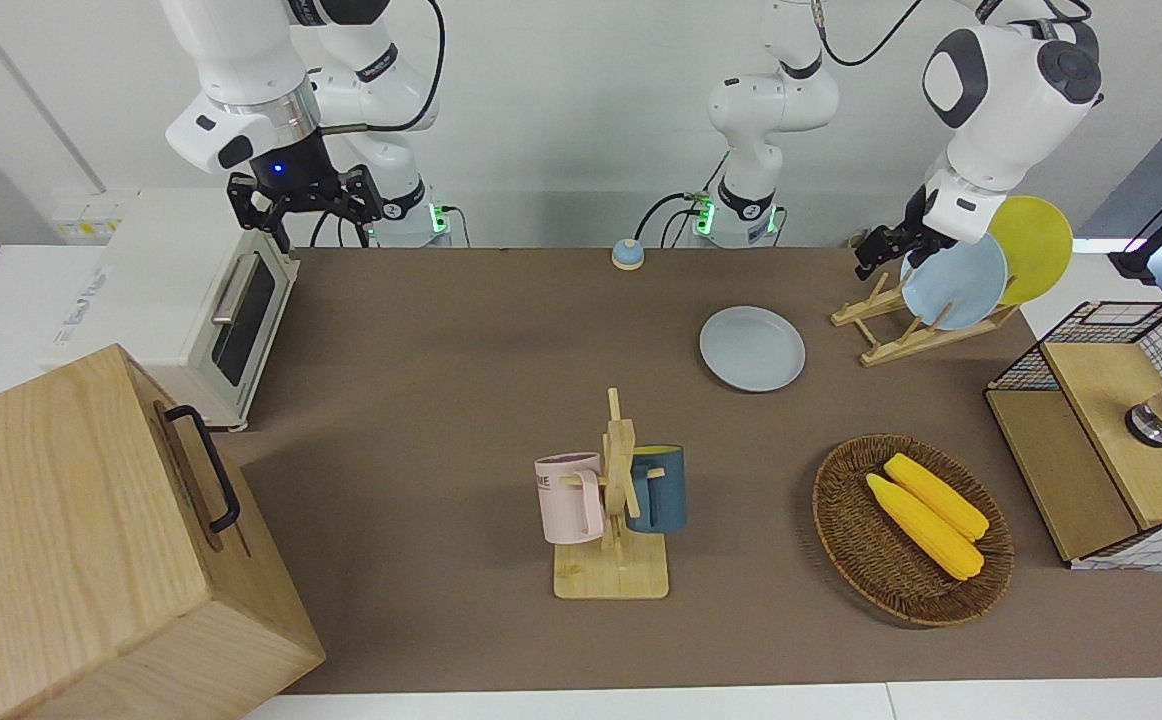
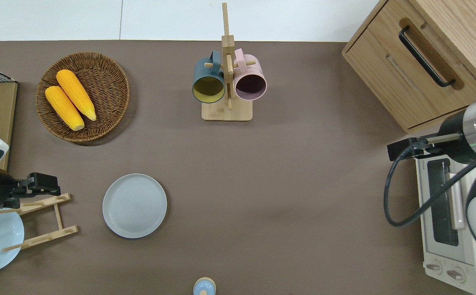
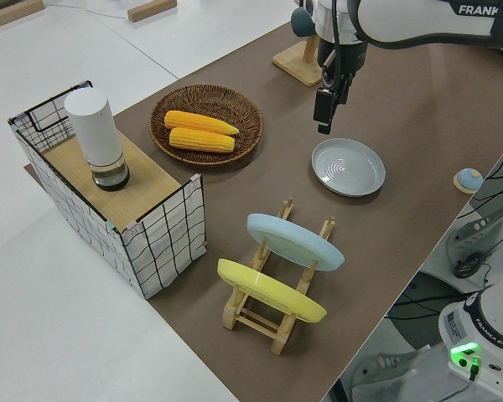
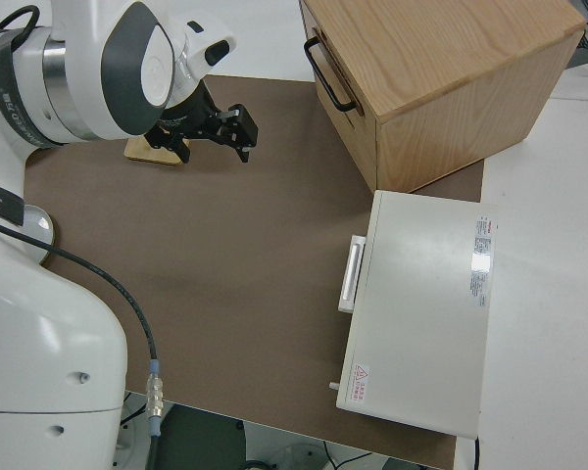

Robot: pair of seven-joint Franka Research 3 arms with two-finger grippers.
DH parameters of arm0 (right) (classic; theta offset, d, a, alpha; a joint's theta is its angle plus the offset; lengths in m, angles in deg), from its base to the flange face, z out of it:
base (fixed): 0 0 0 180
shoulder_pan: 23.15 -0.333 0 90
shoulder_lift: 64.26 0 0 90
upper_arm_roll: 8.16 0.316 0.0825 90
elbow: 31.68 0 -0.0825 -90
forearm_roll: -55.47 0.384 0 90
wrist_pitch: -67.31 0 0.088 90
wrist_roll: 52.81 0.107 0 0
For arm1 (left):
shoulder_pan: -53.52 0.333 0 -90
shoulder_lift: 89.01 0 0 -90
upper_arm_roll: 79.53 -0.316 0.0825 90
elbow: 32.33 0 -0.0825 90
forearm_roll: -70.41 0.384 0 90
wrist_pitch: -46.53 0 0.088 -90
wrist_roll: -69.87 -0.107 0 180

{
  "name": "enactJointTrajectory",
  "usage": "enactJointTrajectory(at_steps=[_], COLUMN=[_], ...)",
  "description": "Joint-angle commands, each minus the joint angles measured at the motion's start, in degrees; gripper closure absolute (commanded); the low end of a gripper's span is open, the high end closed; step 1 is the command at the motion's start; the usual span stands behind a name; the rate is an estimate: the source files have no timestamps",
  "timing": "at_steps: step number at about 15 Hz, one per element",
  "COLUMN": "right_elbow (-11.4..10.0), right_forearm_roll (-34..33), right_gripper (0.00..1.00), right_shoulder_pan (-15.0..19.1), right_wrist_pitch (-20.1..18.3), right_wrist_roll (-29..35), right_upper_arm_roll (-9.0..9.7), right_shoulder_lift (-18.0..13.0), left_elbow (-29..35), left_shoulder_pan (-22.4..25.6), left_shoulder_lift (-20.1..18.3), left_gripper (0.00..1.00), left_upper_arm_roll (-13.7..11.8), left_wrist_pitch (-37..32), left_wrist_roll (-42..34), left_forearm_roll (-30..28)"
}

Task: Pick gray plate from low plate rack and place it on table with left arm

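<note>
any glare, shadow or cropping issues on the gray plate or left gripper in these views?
Front view: gray plate evenly lit, no glare, only a faint shadow on the table. Overhead view: the plate is fully in frame, but the left gripper sits near the edge and its arm is cropped. Left side view: soft sheen on the plate's rings, gripper dark against the table.
</note>
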Motion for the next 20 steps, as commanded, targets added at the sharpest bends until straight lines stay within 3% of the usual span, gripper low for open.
enactJointTrajectory(at_steps=[1, 7, 12, 20], right_elbow=[0.5, 0.5, 0.5, 0.5], right_forearm_roll=[-0.1, -0.1, -0.1, -0.1], right_gripper=[0.017, 0.017, 0.017, 0.017], right_shoulder_pan=[1.1, 1.1, 1.1, 1.1], right_wrist_pitch=[-0.8, -0.8, -0.8, -0.8], right_wrist_roll=[0.7, 0.7, 0.7, 0.7], right_upper_arm_roll=[0.98, 0.98, 0.98, 0.98], right_shoulder_lift=[-0.2, -0.1, -0.2, -0.2], left_elbow=[-5.7, -13.8, -13.9, -13.8], left_shoulder_pan=[0.0, 0.0, -0.1, -0.3], left_shoulder_lift=[1.2, 2.0, 3.0, 3.5], left_gripper=[0.01, 0.01, 0.01, 0.01], left_upper_arm_roll=[0.1, 0.2, 0.4, 1.9], left_wrist_pitch=[-5.6, -13.1, -13.4, -12.5], left_wrist_roll=[-3.6, -7.9, -9.1, -3.2], left_forearm_roll=[1.4, 3.5, 3.5, 5.6])
